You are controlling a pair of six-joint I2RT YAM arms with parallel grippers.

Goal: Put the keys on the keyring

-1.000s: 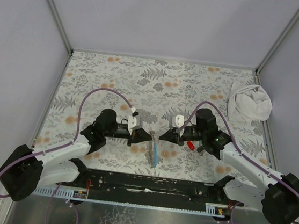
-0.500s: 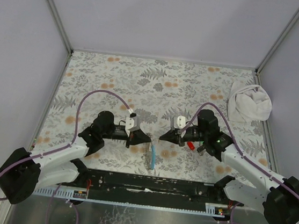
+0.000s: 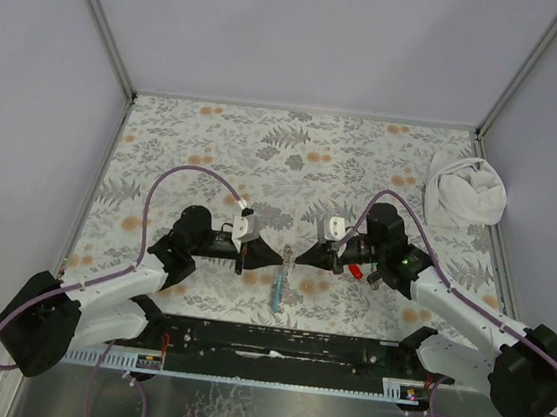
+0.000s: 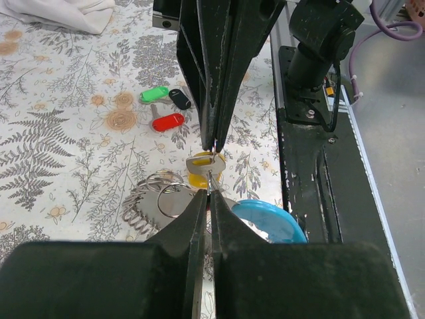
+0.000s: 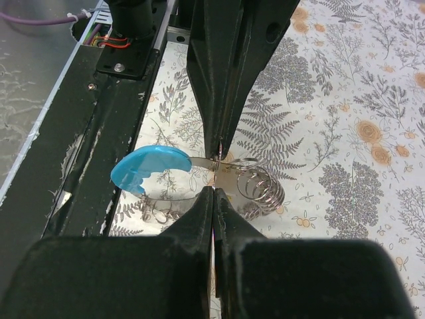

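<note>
Grippers meet tip to tip near the table's front edge, with the keyring between them.
The left gripper (image 4: pixel 210 194) has its jaws pressed together on the grey wire keyring with a light blue plastic tab (image 5: pixel 149 169), which points toward the black base rail (image 3: pixel 273 344). The right gripper (image 5: pixel 212 191) is also closed, at the tiny tan-yellow plastic-headed key (image 4: pixel 199 178); whether it grips the key I cannot tell. The small red key (image 4: pixel 167 121), green key (image 4: pixel 155 94) and black key (image 4: pixel 178 98) lie clustered beside the right arm on the fern-patterned table (image 3: pixel 266 137). The walls stand close to both arms' elbows.

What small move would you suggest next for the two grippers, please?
Probably nudge the right gripper, seemingly shut on the tan-yellow key, slightly toward the left gripper, which seems to pinch the keyring wire: their tips nearly meet, key beside wire.
</note>
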